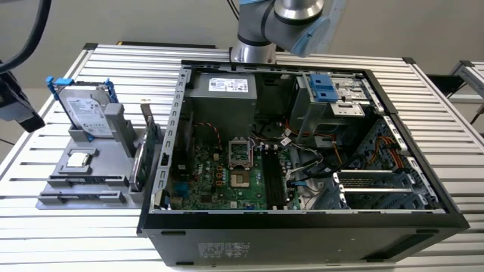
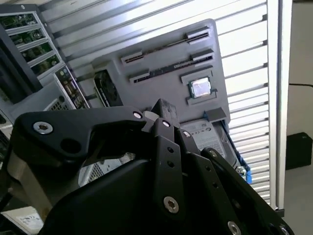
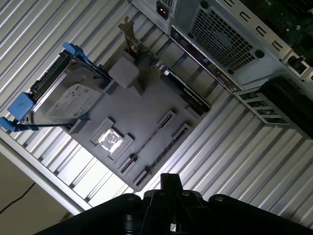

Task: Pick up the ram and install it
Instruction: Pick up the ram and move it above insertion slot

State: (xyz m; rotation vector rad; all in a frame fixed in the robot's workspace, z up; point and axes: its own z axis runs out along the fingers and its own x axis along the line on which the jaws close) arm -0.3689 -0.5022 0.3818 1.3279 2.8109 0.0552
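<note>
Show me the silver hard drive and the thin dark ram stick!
Silver hard drive (image 3: 66, 100), first wrist view, its labelled top.
Thin dark ram stick (image 3: 149, 140), first wrist view, its middle.

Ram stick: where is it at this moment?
In the first wrist view the thin dark ram stick sits in the grey plastic holder tray, in the slot nearest the square silver chip, outside the metal computer case.

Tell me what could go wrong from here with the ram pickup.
The thin ram sits in the gray holder, close beside the processor chip; a slightly off descent of the hand may strike the chip or the end clips. The hard drive and green card stand tall on the same holder, so a low sweep might knock them.
</note>
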